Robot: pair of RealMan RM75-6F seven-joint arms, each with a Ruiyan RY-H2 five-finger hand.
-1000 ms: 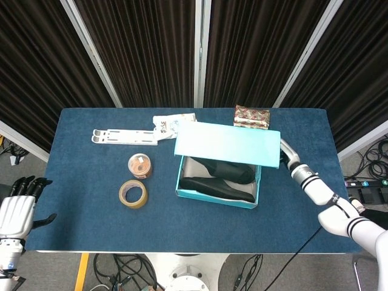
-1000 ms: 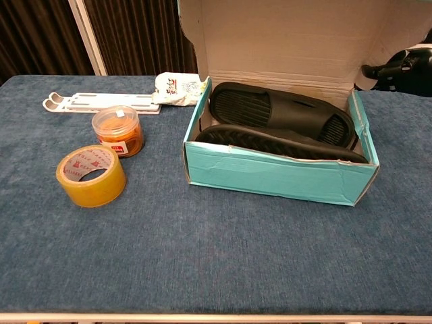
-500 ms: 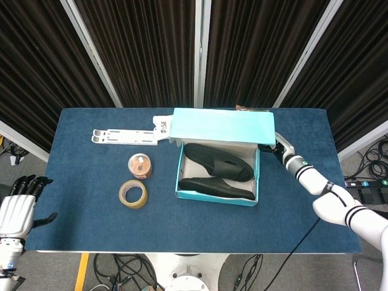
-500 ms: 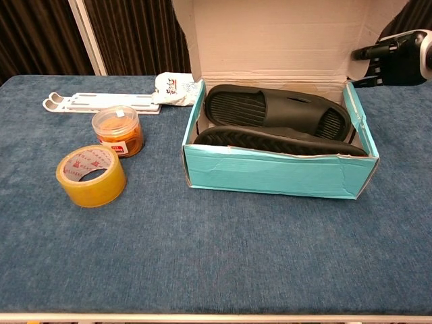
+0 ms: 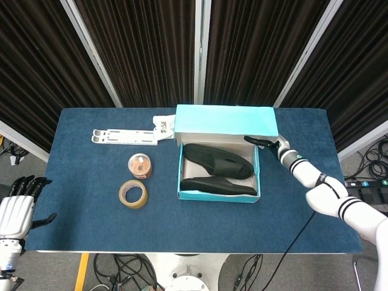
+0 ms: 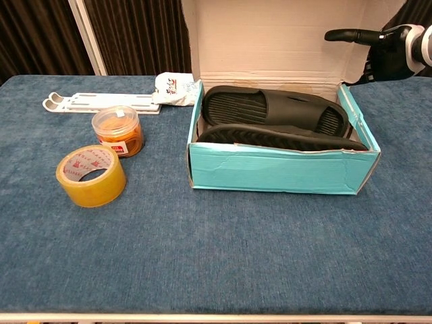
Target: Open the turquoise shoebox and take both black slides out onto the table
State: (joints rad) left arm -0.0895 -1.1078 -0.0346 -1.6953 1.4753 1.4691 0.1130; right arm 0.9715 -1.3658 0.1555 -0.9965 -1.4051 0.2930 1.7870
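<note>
The turquoise shoebox (image 5: 218,195) (image 6: 280,172) stands mid-table with its lid (image 5: 225,121) (image 6: 270,34) raised upright at the back. Both black slides lie inside: one (image 5: 218,160) (image 6: 273,111) at the back, strap up, and one (image 5: 218,185) (image 6: 280,140) along the front wall. My right hand (image 5: 267,144) (image 6: 381,47) hovers at the box's back right corner. Its fingers (image 6: 344,35) stretch out toward the lid's inner face and hold nothing. My left hand (image 5: 17,209) hangs beyond the table's front left corner with its fingers spread and empty.
Left of the box are a yellow tape roll (image 5: 133,193) (image 6: 91,175) and a small orange jar (image 5: 140,165) (image 6: 118,130). A white plastic stand (image 5: 124,136) (image 6: 101,101) and a white packet (image 5: 165,124) (image 6: 177,88) lie at the back left.
The lid has swung from leaning over the box to upright. My right hand has moved left and slightly back with the lid to its right inner side. The left hand has not moved.
</note>
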